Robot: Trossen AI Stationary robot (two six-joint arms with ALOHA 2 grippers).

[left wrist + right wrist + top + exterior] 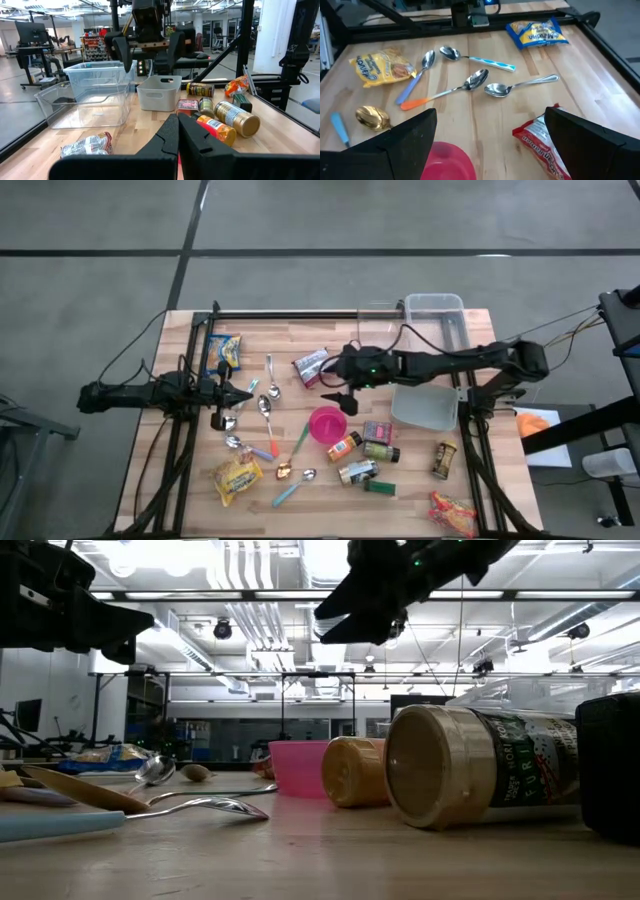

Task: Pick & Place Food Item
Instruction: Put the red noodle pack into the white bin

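The right gripper hangs above the middle of the wooden table with its two dark fingers spread wide and nothing between them. Just beside it, on the far side, lies the red and silver crinkled foil ramen packet, which looks like the food item it is going for; in the right wrist view the packet sits just inside one finger, while the pink plastic bowl sits near the other.

The packet looks light and soft. Its foil skin is likely slippery and will crumple under pressure, and the dry noodle block inside may crack if squeezed hard. A sensible hold would be across the packet's narrow width near its middle, where the filling gives the fingers something firm to close on; a pinch at a flat sealed end could slip or let the pack swing.

The clear plastic bin and the grey plastic tub stand near the right side of the table, either a possible drop place; which one cannot be told.

The left gripper waits over the left side of the table above the metal spoons, its fingers pressed together and empty.
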